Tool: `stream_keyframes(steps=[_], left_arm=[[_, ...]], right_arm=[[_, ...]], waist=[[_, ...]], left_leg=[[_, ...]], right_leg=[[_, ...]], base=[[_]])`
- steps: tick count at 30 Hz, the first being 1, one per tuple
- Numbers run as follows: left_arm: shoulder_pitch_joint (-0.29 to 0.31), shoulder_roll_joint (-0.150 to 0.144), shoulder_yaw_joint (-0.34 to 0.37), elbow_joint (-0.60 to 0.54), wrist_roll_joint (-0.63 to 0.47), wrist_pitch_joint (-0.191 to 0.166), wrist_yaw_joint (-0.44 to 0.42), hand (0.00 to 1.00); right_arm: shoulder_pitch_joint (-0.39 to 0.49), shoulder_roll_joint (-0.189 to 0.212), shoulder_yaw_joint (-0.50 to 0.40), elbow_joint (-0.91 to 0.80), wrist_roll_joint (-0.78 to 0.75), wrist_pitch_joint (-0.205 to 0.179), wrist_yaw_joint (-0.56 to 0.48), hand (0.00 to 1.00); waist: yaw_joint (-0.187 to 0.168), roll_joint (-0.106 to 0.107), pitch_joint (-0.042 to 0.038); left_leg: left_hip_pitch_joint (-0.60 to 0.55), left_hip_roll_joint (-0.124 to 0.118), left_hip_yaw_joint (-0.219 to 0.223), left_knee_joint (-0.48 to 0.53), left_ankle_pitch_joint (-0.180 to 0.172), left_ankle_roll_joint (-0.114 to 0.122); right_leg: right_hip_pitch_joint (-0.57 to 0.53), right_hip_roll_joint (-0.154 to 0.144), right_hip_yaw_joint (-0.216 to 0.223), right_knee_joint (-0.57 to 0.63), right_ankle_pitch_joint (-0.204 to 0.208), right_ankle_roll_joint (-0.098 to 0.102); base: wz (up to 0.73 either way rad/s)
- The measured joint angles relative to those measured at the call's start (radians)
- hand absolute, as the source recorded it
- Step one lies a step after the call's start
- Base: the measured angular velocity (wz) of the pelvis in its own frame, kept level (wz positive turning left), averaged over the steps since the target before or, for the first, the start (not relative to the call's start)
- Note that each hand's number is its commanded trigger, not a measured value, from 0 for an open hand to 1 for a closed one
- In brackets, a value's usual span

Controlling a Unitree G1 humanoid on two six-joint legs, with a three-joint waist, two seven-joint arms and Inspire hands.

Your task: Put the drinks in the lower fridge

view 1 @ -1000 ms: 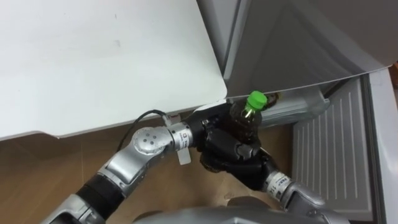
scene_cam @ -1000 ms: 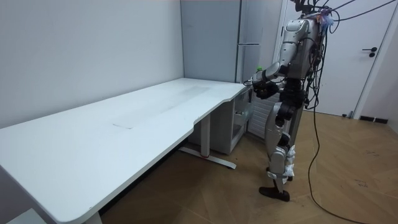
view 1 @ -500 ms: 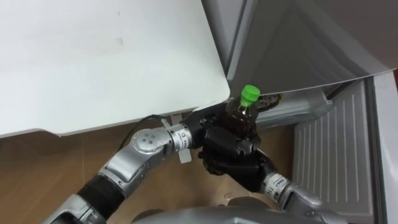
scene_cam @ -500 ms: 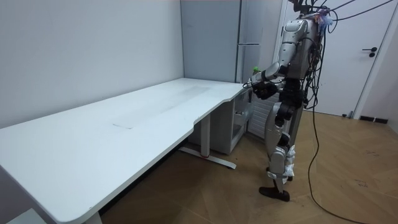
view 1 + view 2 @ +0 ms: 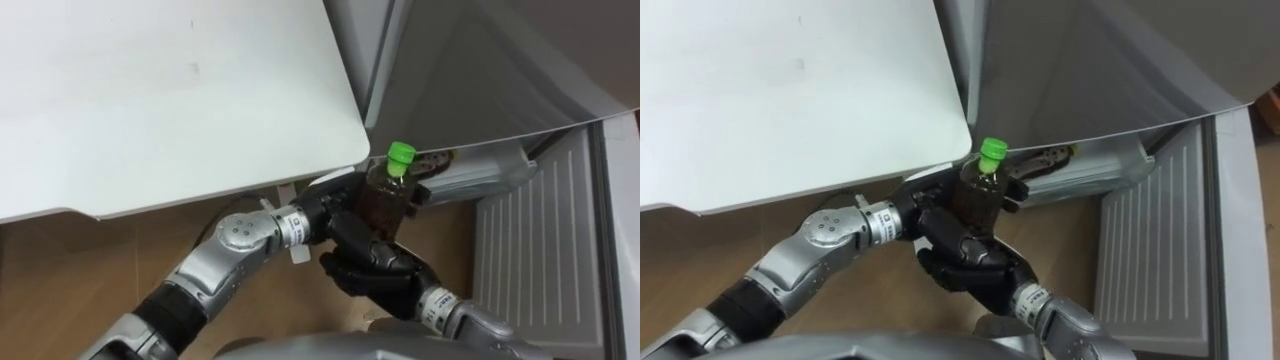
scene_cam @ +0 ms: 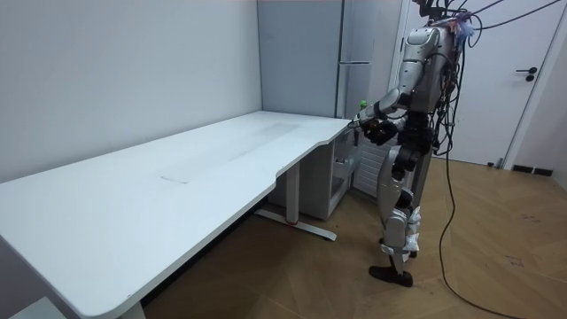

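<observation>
A bottle (image 5: pixel 381 200) of dark drink with a green cap (image 5: pixel 401 153) stands upright in front of my chest, just past the desk's corner. My right hand (image 5: pixel 372 268) comes up from below, and its fingers curl round the bottle's lower half. On the bottle's left side lies my left hand (image 5: pixel 328 205), fingers stretched out behind the bottle, no longer clasping it. In the room view I stand at the desk's far end by the fridge, with the bottle (image 6: pixel 363 107) held before me.
The white desk (image 5: pixel 150 100) covers the upper left, its rounded corner close to the bottle. The grey fridge front (image 5: pixel 480 70) rises beyond. The lower fridge door (image 5: pixel 540 260), ribbed inside, hangs open at the right. Below lies wooden floor (image 5: pixel 60 270).
My left hand's fingers have straightened off the bottle while the right hand's fingers have closed round it. The bottle has stayed upright and shifted slightly left.
</observation>
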Motion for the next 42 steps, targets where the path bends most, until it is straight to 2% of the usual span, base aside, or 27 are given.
stream_keyframes(steps=[14, 19, 24, 28, 31, 33, 37, 40, 42], left_arm=[[0.001, -0.011, -0.006, 0.044, 0.003, 0.0, -0.001, 0.0], [0.001, -0.015, -0.008, 0.07, 0.004, -0.003, -0.007, 0.0], [-0.003, -0.013, -0.012, 0.113, 0.013, -0.003, -0.008, 0.0], [-0.01, -0.007, -0.023, 0.188, 0.032, -0.015, -0.019, 0.0], [-0.01, -0.018, -0.018, 0.235, 0.028, -0.023, -0.038, 0.0], [-0.01, -0.028, -0.011, 0.266, 0.026, -0.04, -0.047, 0.0], [-0.01, -0.034, -0.01, 0.286, 0.009, -0.05, -0.05, 0.0], [-0.014, -0.039, -0.008, 0.325, -0.02, -0.058, -0.053, 0.0], [-0.014, -0.06, 0.01, 0.375, -0.04, -0.057, -0.066, 0.0]], right_arm=[[-0.006, 0.009, 0.007, 0.025, -0.003, 0.022, 0.001, 1.0], [-0.003, 0.008, 0.007, 0.026, -0.003, 0.05, 0.001, 1.0], [-0.004, -0.002, 0.007, 0.026, -0.003, 0.096, 0.006, 1.0], [-0.006, -0.003, 0.006, 0.026, 0.005, 0.102, 0.013, 1.0], [-0.005, -0.005, 0.006, 0.026, 0.007, 0.11, 0.01, 1.0], [-0.005, -0.005, 0.006, 0.026, 0.005, 0.11, 0.008, 1.0], [-0.006, -0.005, 0.003, 0.028, 0.004, 0.11, 0.008, 1.0], [-0.02, 0.001, 0.003, 0.058, 0.008, 0.11, 0.008, 1.0], [-0.027, 0.004, 0.003, 0.074, 0.007, 0.11, 0.008, 1.0]], waist=[[-0.004, 0.007, 0.0027], [-0.006, 0.013, 0.0025], [-0.006, 0.023, 0.0014], [-0.006, 0.024, 0.0008], [0.001, 0.023, 0.0013], [0.003, 0.024, 0.0012], [0.001, 0.023, 0.0014], [0.0, 0.015, 0.0042], [0.002, 0.007, 0.0032]], left_leg=[[-0.008, 0.001, 0.001, 0.0, -0.001, -0.002], [-0.008, 0.001, 0.0, 0.002, -0.001, -0.002], [-0.008, 0.001, 0.001, 0.002, -0.001, -0.002], [-0.004, 0.001, 0.004, 0.002, -0.001, -0.002], [-0.003, 0.0, 0.005, 0.0, -0.001, -0.002], [-0.002, 0.0, 0.005, -0.001, -0.001, -0.002], [-0.001, 0.0, 0.005, -0.001, -0.001, -0.002], [0.001, 0.0, 0.004, 0.001, -0.001, -0.002], [0.0, 0.0, 0.004, 0.002, -0.001, -0.002]], right_leg=[[-0.009, 0.002, 0.0, 0.0, 0.0, 0.0], [-0.008, 0.001, -0.002, 0.0, 0.0, 0.0], [-0.01, 0.001, -0.001, 0.002, 0.0, 0.0], [-0.007, 0.001, 0.0, 0.002, 0.0, 0.0], [-0.007, 0.001, 0.002, 0.002, 0.0, 0.0], [-0.006, 0.001, 0.002, 0.002, 0.0, 0.0], [-0.005, 0.001, 0.002, 0.001, 0.0, 0.0], [-0.004, 0.0, 0.001, 0.001, 0.0, 0.0], [-0.005, 0.0, 0.001, 0.002, 0.0, 0.0]], base=[[0.0], [0.0], [0.0], [-0.01], [0.0], [0.0], [0.0], [0.0], [0.0]])
